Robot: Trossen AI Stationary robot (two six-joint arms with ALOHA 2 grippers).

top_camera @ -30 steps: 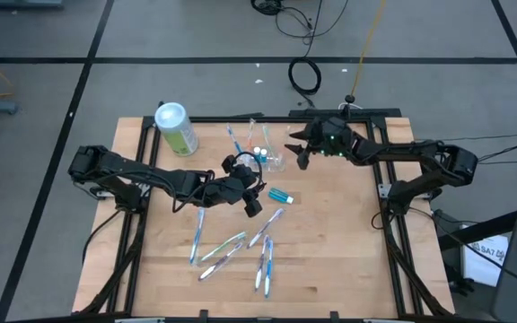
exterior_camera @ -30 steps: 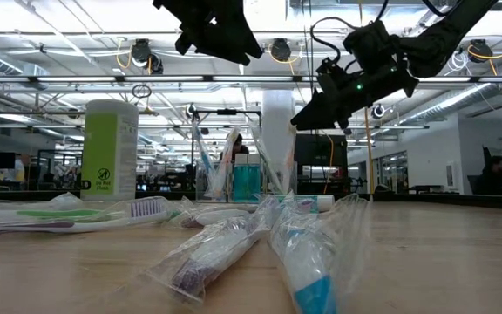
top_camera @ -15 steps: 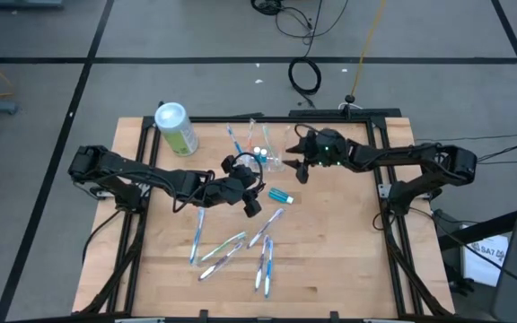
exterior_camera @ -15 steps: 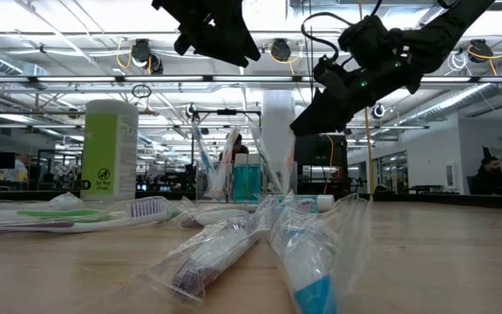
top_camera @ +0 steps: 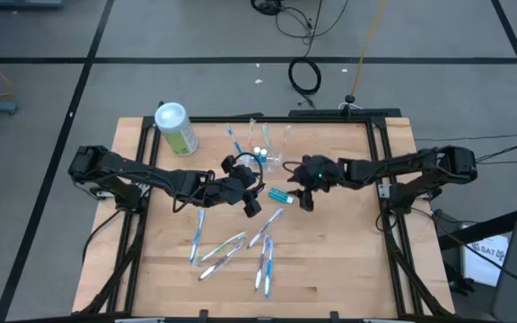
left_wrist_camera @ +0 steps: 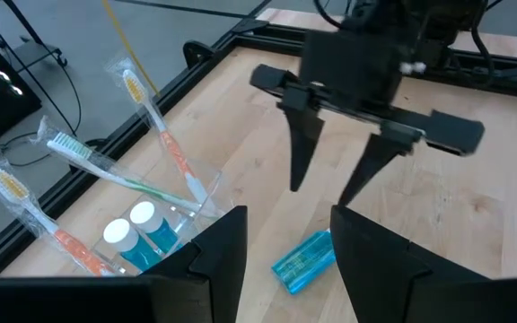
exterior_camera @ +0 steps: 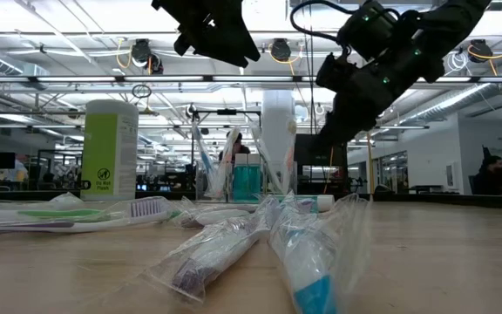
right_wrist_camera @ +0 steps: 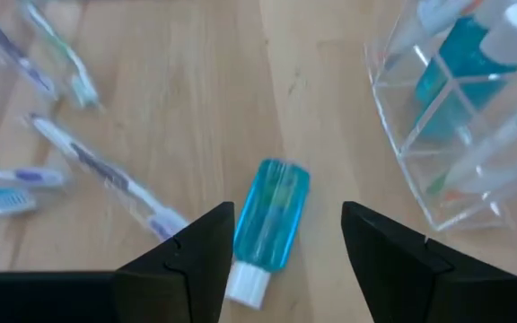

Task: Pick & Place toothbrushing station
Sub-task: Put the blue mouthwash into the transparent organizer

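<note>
Toothbrushing station [top_camera: 260, 156], a clear plastic holder with upright slots, stands near the table's far edge and holds blue bottles and wrapped toothbrushes. Left of it stands the green canister [top_camera: 176, 128]. The left gripper [top_camera: 252, 198] hovers with fingers apart, empty; the right gripper [top_camera: 303, 195], likewise spread and empty, hangs over the small blue tube [right_wrist_camera: 270, 218] on bare wood.

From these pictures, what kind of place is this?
Probably a robotics lab or open workshop: a framed wooden table on a grey floor, cables lying loose, and ceiling pipes and lights with monitors behind.
</note>
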